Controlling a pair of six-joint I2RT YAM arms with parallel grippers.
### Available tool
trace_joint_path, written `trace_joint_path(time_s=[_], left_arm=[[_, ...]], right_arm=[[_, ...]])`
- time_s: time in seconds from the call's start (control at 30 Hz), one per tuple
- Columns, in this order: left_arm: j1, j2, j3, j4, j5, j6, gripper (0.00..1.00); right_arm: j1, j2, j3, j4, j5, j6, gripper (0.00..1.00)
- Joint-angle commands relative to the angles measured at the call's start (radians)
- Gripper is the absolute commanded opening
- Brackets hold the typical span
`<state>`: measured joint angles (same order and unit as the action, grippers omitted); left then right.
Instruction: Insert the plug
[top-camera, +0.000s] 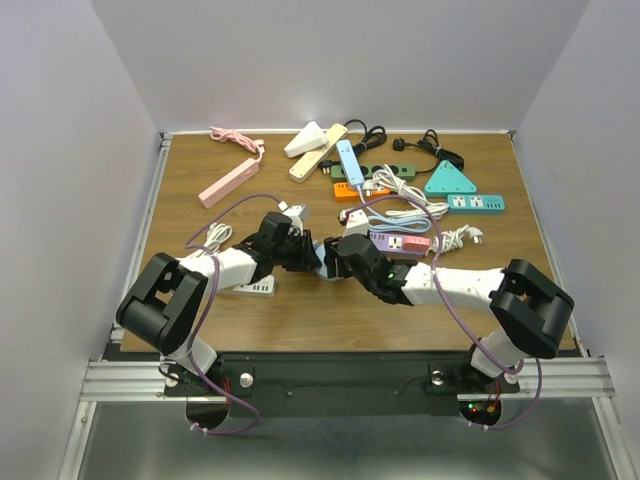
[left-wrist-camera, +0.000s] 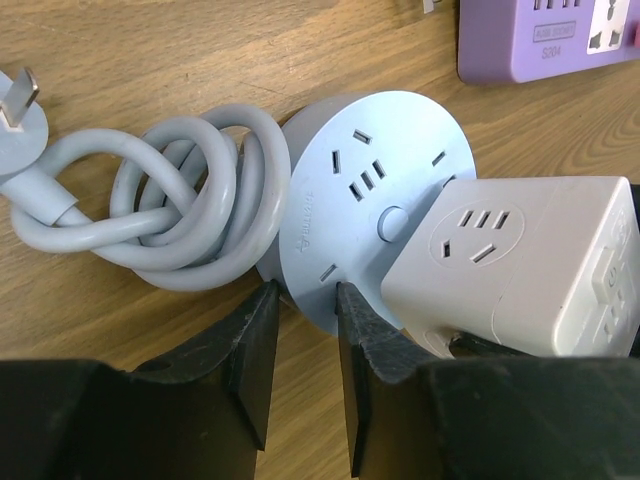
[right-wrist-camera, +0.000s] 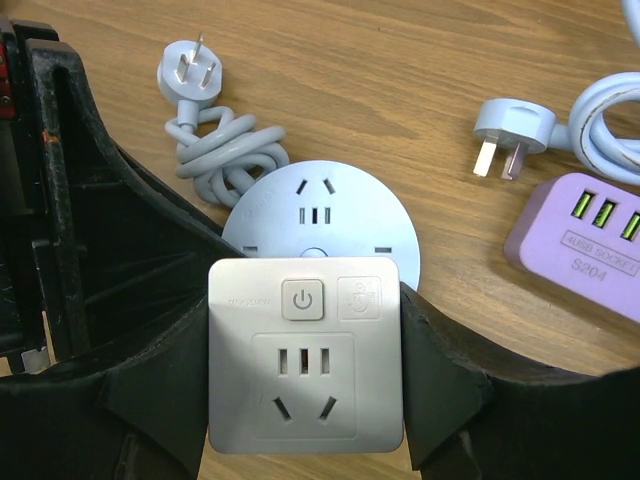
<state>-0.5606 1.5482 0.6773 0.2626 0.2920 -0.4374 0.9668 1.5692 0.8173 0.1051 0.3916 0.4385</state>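
Clamped by its sides in the right gripper (right-wrist-camera: 305, 375), the cube (right-wrist-camera: 305, 340) is pressed against the socket (right-wrist-camera: 320, 210) on the counter (right-wrist-camera: 400, 90); full seating is judged unconfirmed. The socket's rim is straddled by the narrowly parted left gripper (left-wrist-camera: 307, 300); contact cannot be told.

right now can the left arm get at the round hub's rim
Likely yes: the left pincer straddles the near rim of the round hub, and the white cube adapter in the right pincer sits to one side of it.
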Motion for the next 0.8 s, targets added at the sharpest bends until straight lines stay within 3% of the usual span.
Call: trace_joint_path(time_s=[0.0,0.1,0.23,0.77], left_arm=[[0.004,0.082,0.008,-0.026,-0.05,0.062,0.12],[0.005,0.087,0.014,-0.028,-0.048,0.065,0.04],[0.011,0.089,0.018,-0.028,-0.047,0.071,0.0],[0.028,0.092,0.03,-0.037,-0.025,0.085,0.0]], right_arm=[[0.096,0.141,-0.09,-0.314,-0.185,0.088,0.0],[0.115,0.166,-0.087,-0.315,-0.181,0.111,0.0],[0.141,0.187,-0.09,-0.323,-0.168,0.13,0.0],[0.204,0.239,-0.119,-0.341,-0.161,0.255,0.0]])
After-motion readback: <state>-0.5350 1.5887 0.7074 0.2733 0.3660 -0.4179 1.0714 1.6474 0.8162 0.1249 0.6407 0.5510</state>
